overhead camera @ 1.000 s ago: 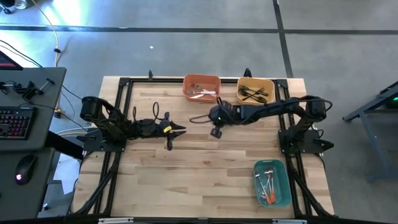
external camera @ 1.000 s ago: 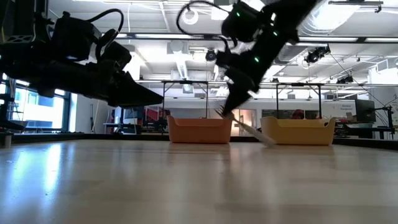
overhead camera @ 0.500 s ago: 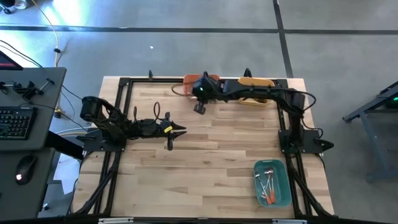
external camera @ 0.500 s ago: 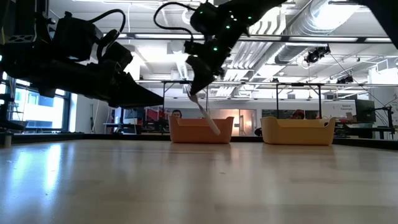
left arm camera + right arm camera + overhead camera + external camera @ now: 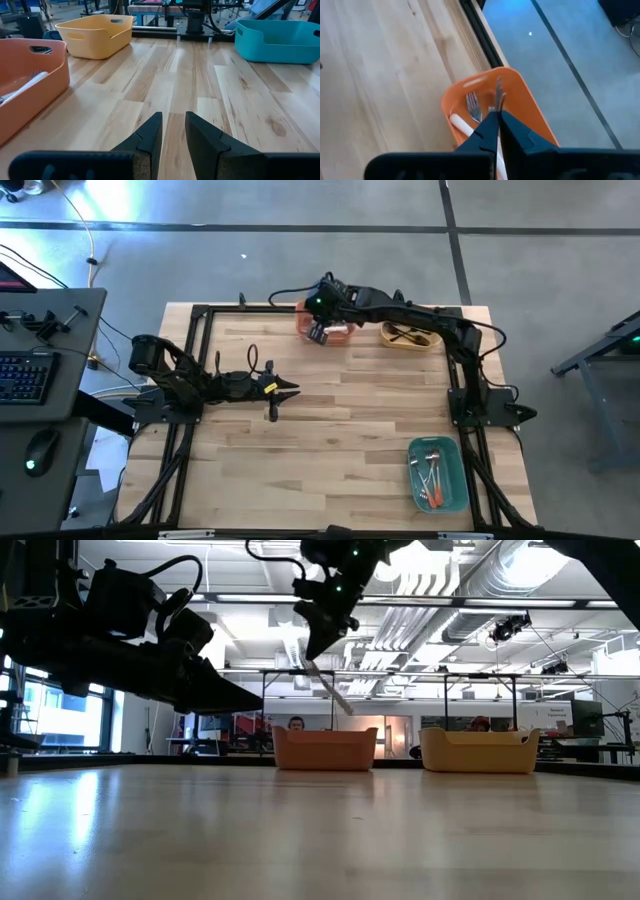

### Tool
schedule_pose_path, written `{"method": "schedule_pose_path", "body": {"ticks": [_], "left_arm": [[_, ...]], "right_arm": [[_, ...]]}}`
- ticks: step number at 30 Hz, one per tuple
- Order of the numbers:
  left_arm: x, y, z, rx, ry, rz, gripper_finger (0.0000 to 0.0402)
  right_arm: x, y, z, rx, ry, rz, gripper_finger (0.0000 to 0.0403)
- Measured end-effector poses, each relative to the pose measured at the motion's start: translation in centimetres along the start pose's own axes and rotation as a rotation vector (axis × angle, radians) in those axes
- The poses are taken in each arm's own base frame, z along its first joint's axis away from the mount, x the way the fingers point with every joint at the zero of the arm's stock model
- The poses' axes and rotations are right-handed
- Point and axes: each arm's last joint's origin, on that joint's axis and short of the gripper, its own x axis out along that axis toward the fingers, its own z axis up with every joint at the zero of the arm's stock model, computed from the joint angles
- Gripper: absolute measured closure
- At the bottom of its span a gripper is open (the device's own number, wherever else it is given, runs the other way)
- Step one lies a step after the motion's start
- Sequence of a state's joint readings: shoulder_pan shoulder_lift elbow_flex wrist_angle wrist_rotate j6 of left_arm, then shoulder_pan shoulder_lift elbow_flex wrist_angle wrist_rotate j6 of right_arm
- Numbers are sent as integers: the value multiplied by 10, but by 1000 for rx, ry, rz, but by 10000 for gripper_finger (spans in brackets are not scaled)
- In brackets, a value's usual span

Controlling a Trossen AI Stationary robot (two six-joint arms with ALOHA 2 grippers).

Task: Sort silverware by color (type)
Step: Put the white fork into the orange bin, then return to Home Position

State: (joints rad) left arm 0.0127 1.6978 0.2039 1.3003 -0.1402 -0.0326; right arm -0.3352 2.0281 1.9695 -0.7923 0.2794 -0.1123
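Note:
My right gripper [image 5: 320, 333] hovers over the orange bin [image 5: 343, 333] at the table's far edge, shut on a white-handled fork [image 5: 332, 692]. In the right wrist view another white-handled fork [image 5: 466, 116] lies inside that bin [image 5: 532, 117]. The yellow bin [image 5: 412, 336] beside it holds black-handled forks. The teal bin [image 5: 438, 473] near the right front corner holds several forks, some with red-orange handles. My left gripper [image 5: 290, 389] waits open above the table's left middle [image 5: 173, 131]. My right gripper pinches the white-handled fork between its two fingers, which come from above pointing down. The white handle [image 5: 499, 152] shows between the fingers. The fork is lifted clear and hangs slanting below the gripper, its white free end [image 5: 345, 707] lowest, above the orange bin.
The three bins stand along the far edge and the right front corner. Black frame rails [image 5: 195, 360] run along the table's left and right sides and far edge. Bare wood [image 5: 330, 440] fills the middle. A desk with a keyboard [image 5: 25, 375] stands left of the table.
My right gripper has carried the white-handled fork from the table's middle toward the far edge and a little left, rising as it went. It now stands over the orange bin with the fork hanging higher than before. My left arm has kept still.

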Motion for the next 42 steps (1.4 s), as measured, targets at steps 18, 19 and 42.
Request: {"method": "schedule_pose_path", "body": {"ticks": [18,19,42], "left_arm": [[0,0,0,1,4,0,328],[0,0,0,1,4,0,328],[0,0,-7,40,67,2,328]], "right_arm": [[98,-15,-52,52,231,46,403],[100,-15,-52,49,232,45,403],[98,19,-86,-200,269,29,403]]}}
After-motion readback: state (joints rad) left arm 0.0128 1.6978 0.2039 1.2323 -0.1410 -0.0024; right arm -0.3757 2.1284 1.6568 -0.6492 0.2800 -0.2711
